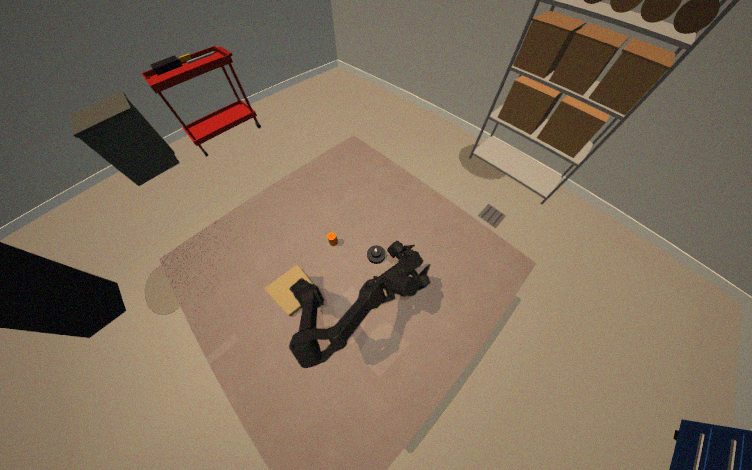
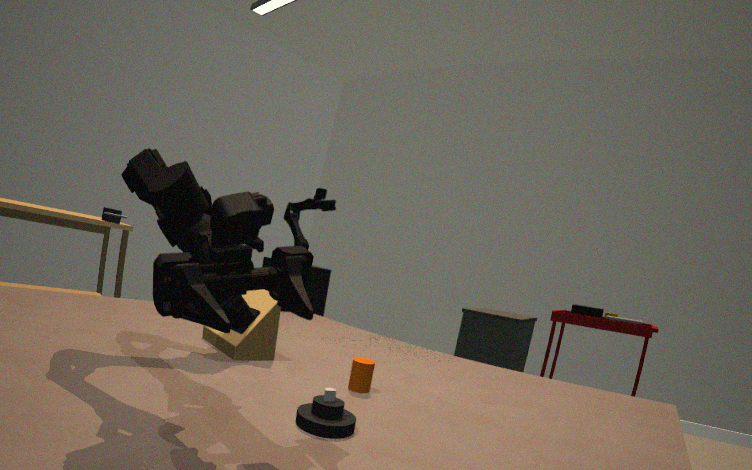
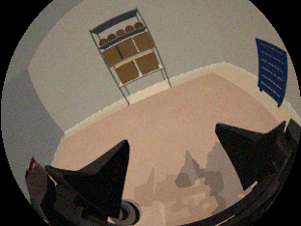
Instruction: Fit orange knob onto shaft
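Knob [image 1: 332,239] [image 2: 361,376] stands apart from pedestal [image 1: 371,258] [image 2: 325,425] [image 3: 133,213], both inside the tabletop's [image 1: 320,192] [image 2: 455,420] [image 3: 174,111] edges. Gripper [image 1: 420,257] [image 2: 270,324] [image 3: 174,136] holds its 2 jaws spread.

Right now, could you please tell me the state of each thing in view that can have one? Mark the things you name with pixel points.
Pincer [image 1: 420,261] [image 2: 271,326] [image 3: 174,136]: open, holding nothing.
Orange knob [image 1: 332,239] [image 2: 361,376]: upright on the table top, off the shaft.
Silver shaft [image 1: 375,250] [image 2: 329,394]: bare, pointing up.
Round pedestal [image 1: 371,258] [image 2: 325,425] [image 3: 134,213]: upright, without the knob.
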